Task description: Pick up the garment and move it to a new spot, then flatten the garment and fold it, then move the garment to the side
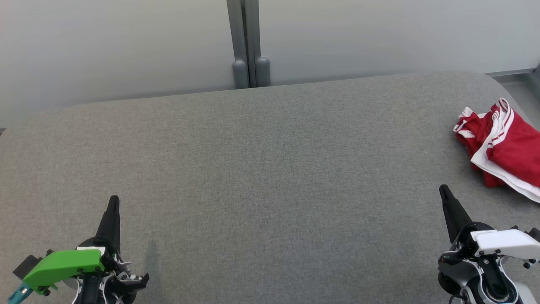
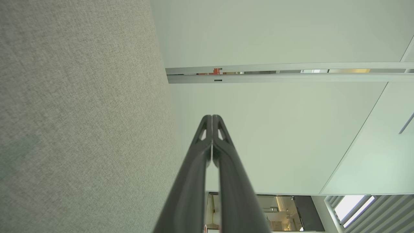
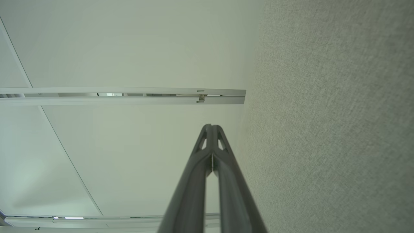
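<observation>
One red-and-white garment (image 1: 504, 147) lay crumpled at three o'clock on the grey surface (image 1: 270, 169), close to its edge. There were two sets of fingers: the left fingers (image 1: 113, 215) at seven o'clock and the right fingers (image 1: 452, 209) at four, both pressed together and empty. A pinch on the bunched layers might catch only one fold, or drag the cloth overboard.

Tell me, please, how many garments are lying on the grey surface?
1: a crumpled red-and-white garment at the far right of the grey surface, ahead of the right gripper. It runs off the picture's edge, so more may be hidden.
</observation>
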Controlling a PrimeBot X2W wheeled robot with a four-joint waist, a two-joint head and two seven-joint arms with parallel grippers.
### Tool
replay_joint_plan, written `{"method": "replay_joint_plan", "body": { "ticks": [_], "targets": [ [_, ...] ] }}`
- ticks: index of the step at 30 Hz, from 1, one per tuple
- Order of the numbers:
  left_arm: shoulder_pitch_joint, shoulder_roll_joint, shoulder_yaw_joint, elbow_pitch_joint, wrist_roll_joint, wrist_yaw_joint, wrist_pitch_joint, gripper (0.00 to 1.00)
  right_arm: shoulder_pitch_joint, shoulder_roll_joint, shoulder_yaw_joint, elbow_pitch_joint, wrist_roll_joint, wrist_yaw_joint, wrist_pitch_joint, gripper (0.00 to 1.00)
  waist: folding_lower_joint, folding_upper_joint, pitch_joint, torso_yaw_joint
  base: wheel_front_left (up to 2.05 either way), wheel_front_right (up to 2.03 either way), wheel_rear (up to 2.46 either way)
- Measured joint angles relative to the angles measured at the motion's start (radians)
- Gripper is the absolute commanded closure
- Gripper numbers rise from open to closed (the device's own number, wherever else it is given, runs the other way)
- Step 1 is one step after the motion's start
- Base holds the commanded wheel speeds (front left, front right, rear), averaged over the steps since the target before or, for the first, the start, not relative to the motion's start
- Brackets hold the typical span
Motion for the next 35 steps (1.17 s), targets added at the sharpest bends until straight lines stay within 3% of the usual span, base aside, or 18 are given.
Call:
{"method": "replay_joint_plan", "body": {
  "ticks": [35],
  "targets": [
    [0.000, 0.000, 0.000, 0.000, 0.000, 0.000, 0.000, 1.00, 0.000, 0.000, 0.000, 0.000, 0.000, 0.000, 0.000, 1.00, 0.0000, 0.0000, 0.000, 0.000, 0.00, 0.00, 0.00]
  ]
}}
